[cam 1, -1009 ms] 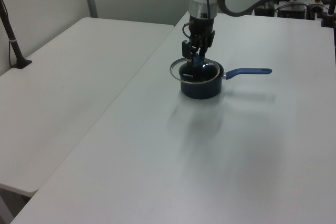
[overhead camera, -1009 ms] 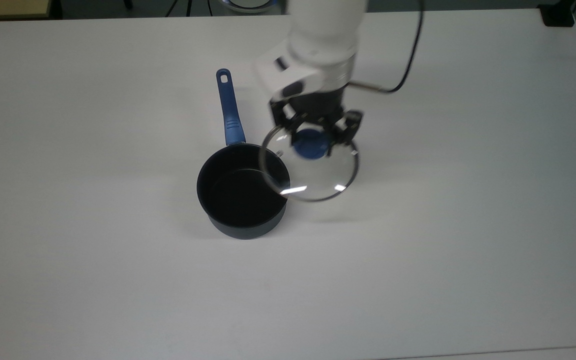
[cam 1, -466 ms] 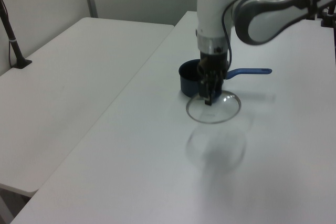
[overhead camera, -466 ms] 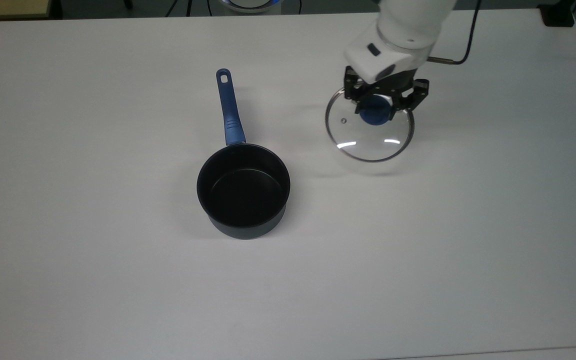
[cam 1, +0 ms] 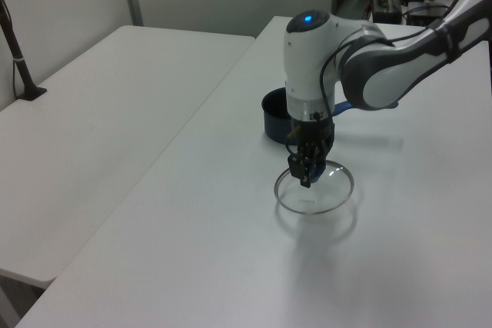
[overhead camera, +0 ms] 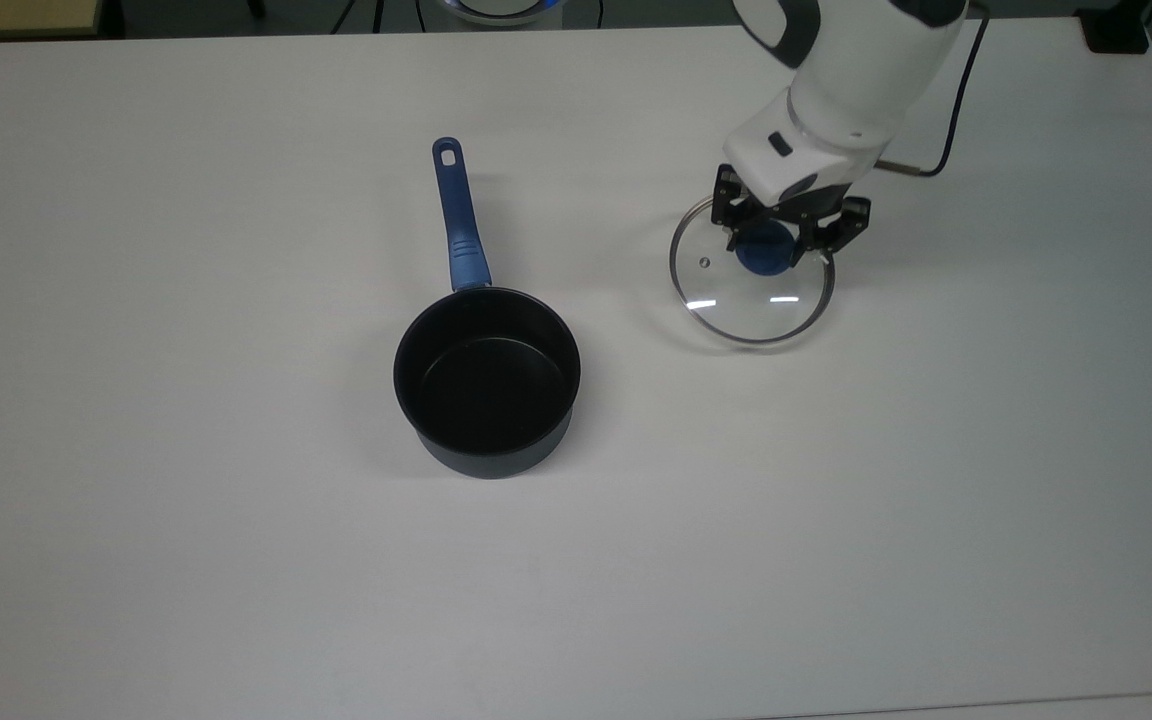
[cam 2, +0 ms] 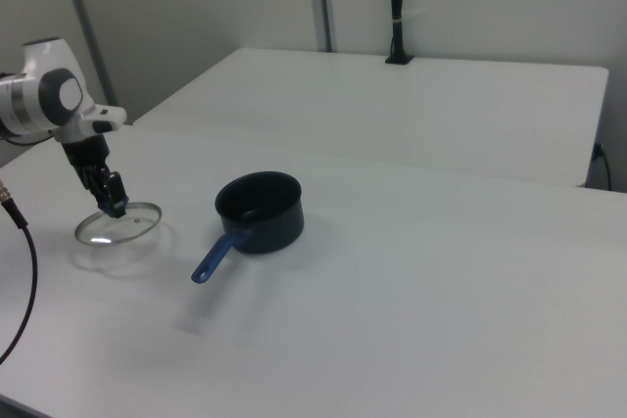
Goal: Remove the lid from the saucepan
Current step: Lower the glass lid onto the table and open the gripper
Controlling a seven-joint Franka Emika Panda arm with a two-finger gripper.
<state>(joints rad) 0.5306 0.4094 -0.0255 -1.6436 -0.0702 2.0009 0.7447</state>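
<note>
Lid (overhead camera: 753, 298): round clear glass disc, metal rim, blue central knob (overhead camera: 762, 250), small steam vent toward the top view's left. Off the saucepan; positioned well apart from it, toward the top view's right, level and low over the white surface (overhead camera: 236, 560). The rim does not touch the surface; a faint shadow lies beneath it in the left view. Also seen at (cam 1: 315, 190) and (cam 2: 119, 223).

Gripper (overhead camera: 791, 225): black jaws closed on the blue knob from above, holding the lid. White arm rises behind it toward the top view's upper right. Also seen at (cam 1: 307, 167) and (cam 2: 108, 193).

Saucepan (overhead camera: 487, 382): small dark navy pot, black inside, uncovered, upright on the surface near the top view's centre. Long blue handle (overhead camera: 458, 215) with a hole at its end, pointing toward the top view's upper edge. Also seen at (cam 1: 274, 115) and (cam 2: 260, 210).

Cable (overhead camera: 941, 150): black, running from the arm's wrist.

Second white table (cam 2: 411, 105): adjoining, behind the saucepan in the right view.
</note>
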